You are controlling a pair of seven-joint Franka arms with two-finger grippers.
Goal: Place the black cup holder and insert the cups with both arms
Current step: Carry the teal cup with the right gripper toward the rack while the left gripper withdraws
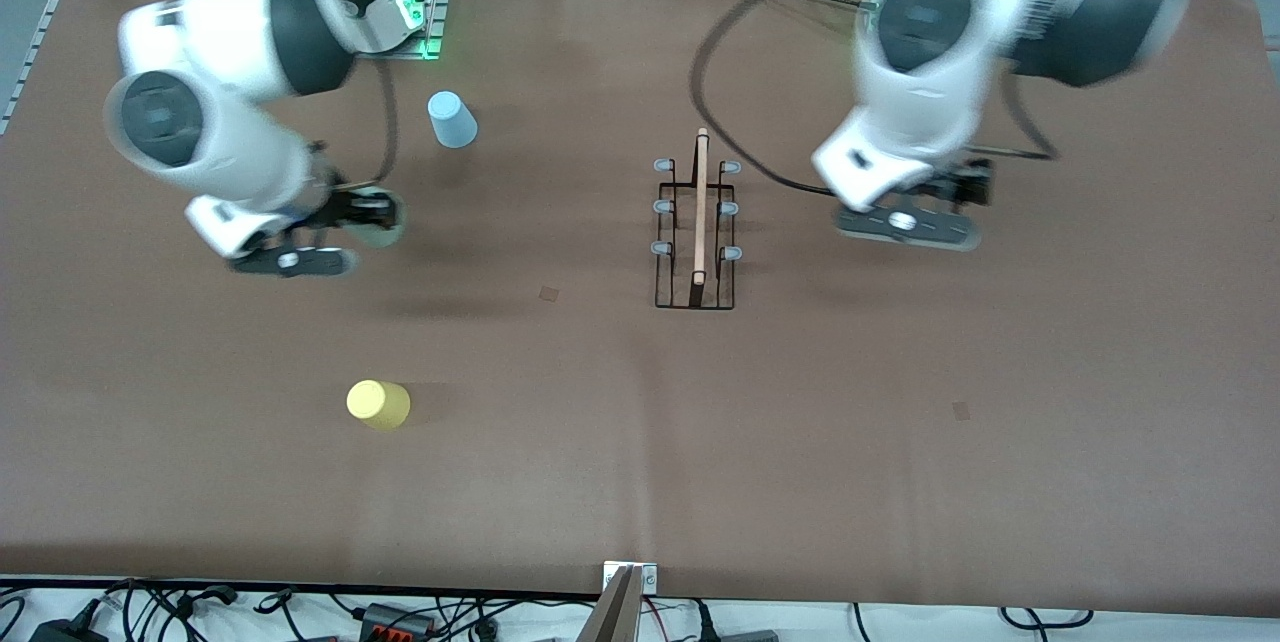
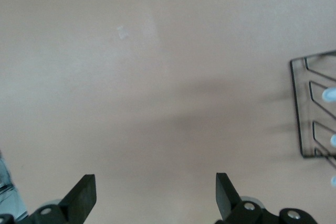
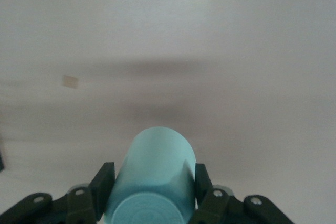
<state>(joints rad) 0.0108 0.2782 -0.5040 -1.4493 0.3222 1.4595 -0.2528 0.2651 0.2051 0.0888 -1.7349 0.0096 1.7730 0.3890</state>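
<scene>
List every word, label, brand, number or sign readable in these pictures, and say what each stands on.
None can be read.
The cup holder, the yellow cup, the light blue cup and the green cup in the right gripper are plain.
The left gripper bears no marking.

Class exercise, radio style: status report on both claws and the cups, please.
Left claw open, empty, beside cup holder. Right claw shut on green cup. Blue cup, yellow cup on table. Nothing blocking.

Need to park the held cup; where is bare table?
Bare table nearer the camera than the black cup holder, and between the holder and the yellow cup. Crowded around the right gripper, gripping the green cup, near the blue cup.
</scene>
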